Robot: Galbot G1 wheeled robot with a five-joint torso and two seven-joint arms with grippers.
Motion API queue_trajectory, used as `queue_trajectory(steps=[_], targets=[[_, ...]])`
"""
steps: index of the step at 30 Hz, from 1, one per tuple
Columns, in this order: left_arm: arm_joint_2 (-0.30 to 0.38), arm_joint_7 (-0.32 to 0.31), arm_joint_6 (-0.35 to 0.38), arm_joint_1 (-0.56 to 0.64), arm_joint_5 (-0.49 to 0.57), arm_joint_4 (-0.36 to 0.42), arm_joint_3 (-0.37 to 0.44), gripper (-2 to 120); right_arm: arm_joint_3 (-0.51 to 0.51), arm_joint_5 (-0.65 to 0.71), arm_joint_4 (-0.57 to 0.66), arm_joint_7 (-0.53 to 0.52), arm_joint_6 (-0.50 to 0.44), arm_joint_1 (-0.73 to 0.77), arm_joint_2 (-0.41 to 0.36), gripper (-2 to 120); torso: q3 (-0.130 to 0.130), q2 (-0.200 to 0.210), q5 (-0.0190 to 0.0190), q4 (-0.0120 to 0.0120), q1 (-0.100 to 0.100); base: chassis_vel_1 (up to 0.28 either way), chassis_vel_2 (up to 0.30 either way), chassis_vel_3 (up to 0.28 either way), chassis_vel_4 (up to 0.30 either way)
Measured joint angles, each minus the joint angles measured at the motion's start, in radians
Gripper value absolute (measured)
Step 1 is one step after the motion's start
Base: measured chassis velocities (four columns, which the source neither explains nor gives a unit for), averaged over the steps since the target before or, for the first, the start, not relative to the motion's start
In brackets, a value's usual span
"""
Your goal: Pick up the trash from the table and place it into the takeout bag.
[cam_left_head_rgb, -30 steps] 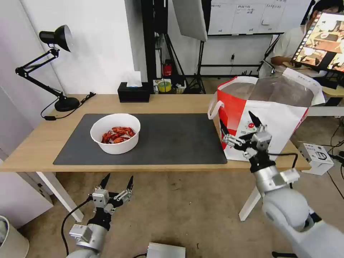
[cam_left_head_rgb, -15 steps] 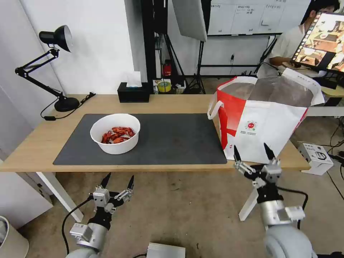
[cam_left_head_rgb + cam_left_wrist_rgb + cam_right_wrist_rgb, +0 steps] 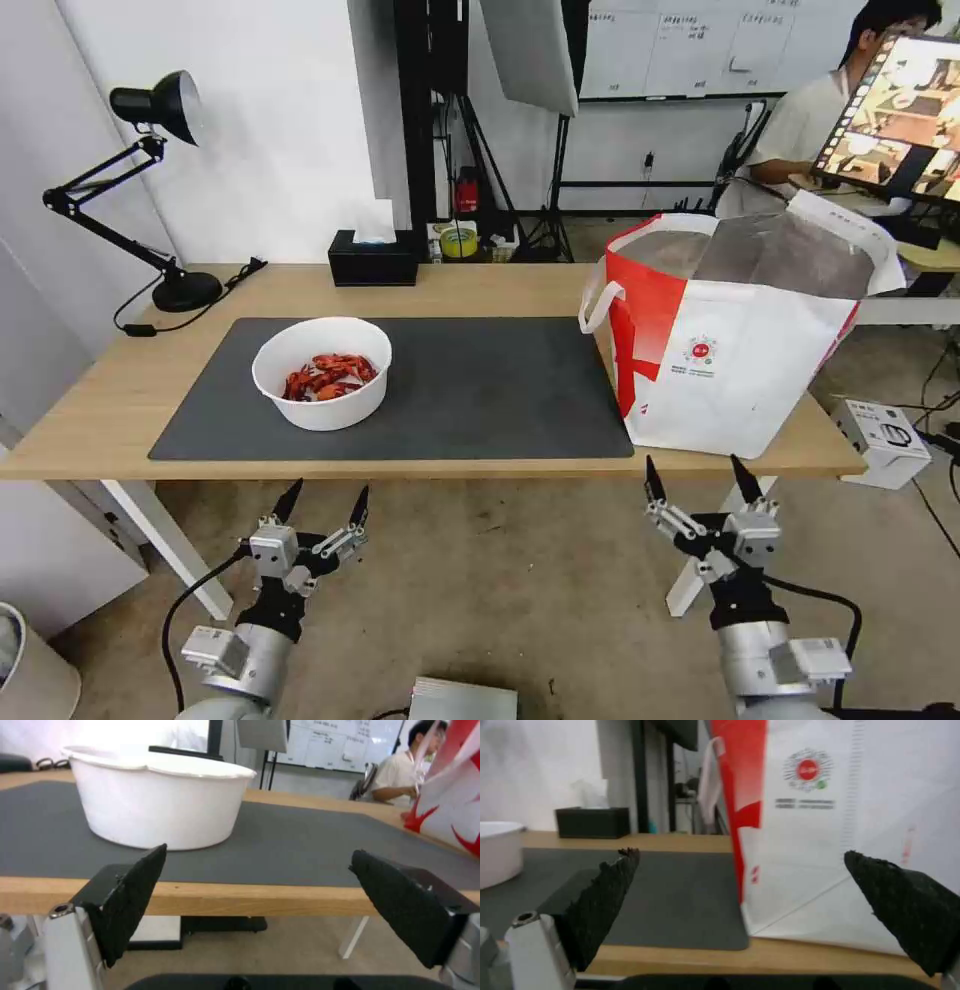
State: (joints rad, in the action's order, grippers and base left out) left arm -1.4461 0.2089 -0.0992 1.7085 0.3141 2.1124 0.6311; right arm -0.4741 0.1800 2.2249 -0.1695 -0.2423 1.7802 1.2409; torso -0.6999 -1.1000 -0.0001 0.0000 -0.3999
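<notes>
Round white bowl of red crayfish point(image 3: 321, 385) on large dark grey mat point(image 3: 480, 385) of light-wood table point(image 3: 110, 400); boxy white takeout bag with red side panels point(image 3: 735, 335) upright at right end. Left gripper point(image 3: 322, 502) and right gripper point(image 3: 698, 478) below front edge, fingers spread, empty.

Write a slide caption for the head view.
Both pincers, left and right, open below the table; crayfish bowl on mat, takeout bag at right.

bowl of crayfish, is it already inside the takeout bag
No, the white bowl of crayfish sits on the dark grey mat of the table, well apart from the takeout bag.
</notes>
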Motion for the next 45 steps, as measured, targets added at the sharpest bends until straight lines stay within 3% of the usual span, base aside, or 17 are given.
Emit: queue_trajectory(steps=[14,36,40,45], targets=[[0.000,-0.019,0.059,-0.006,0.087,0.025,-0.028,100,0.044,0.032,-0.007,0.063,-0.003,0.011,-0.008,100,0.000,0.000,0.0001,0.0000,0.000,0.000,0.000,0.000,0.000],[0.004,-0.016,0.055,0.003,0.072,0.019,-0.021,100,0.069,0.058,-0.092,0.084,-0.001,-0.025,-0.013,100,0.000,0.000,0.0001,0.0000,0.000,0.000,0.000,0.000,0.000],[0.018,-0.019,0.055,-0.011,0.072,0.013,-0.019,100,0.069,0.058,-0.092,0.084,-0.001,-0.025,-0.013,100,0.000,0.000,0.0000,0.0000,0.000,0.000,0.000,0.000,0.000],[0.082,-0.056,0.058,-0.071,0.082,-0.003,0.004,100,0.068,0.057,-0.092,0.083,0.000,-0.025,-0.013,100,0.000,0.000,-0.0001,-0.0001,0.000,0.000,0.000,0.000,0.000]])
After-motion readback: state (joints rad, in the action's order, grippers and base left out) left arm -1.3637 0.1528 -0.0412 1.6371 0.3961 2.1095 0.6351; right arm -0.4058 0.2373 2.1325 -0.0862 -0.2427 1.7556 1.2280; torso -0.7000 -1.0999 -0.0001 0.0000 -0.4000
